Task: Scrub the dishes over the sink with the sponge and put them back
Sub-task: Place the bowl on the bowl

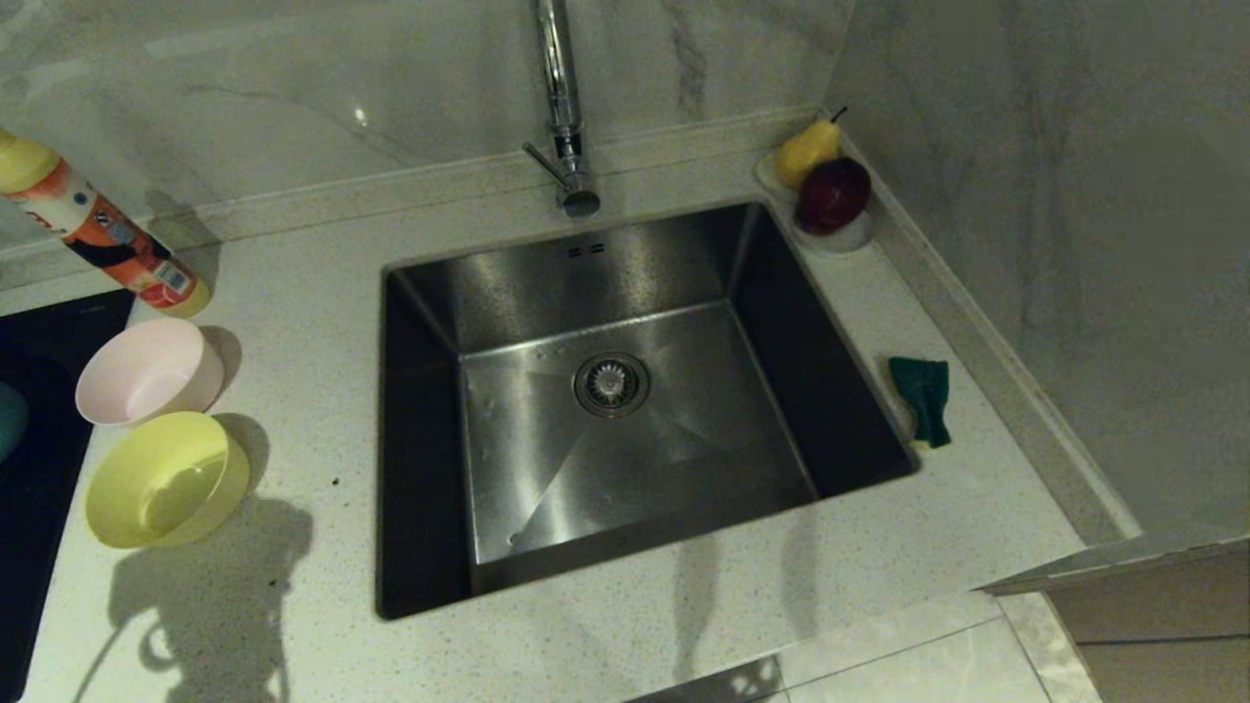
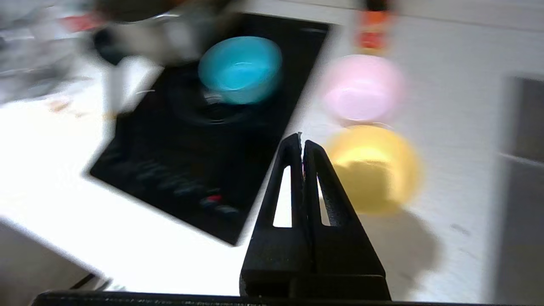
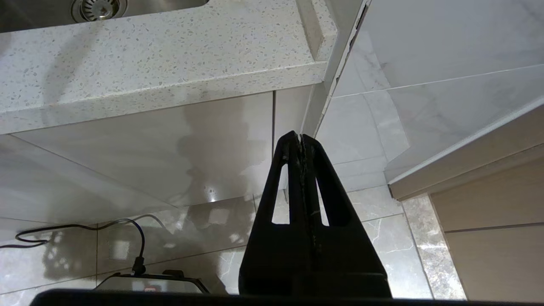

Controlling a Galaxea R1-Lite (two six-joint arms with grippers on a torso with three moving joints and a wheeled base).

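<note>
Your left gripper (image 2: pixel 302 142), fingers pressed together and empty, hangs over the counter left of the sink (image 1: pixel 625 283), just beside the yellow bowl (image 2: pixel 374 168); the pink bowl (image 2: pixel 361 87) sits beyond it, the blue bowl (image 2: pixel 240 68) on the black cooktop (image 2: pixel 178 161). The sponge (image 1: pixel 923 398) lies on the counter right of the sink. All three bowls look light, stiff and smooth, likely slippery; pinch each over its rim. Your right gripper (image 3: pixel 301 140), also pressed together, is parked in front of the counter's edge, higher than its top.
</note>
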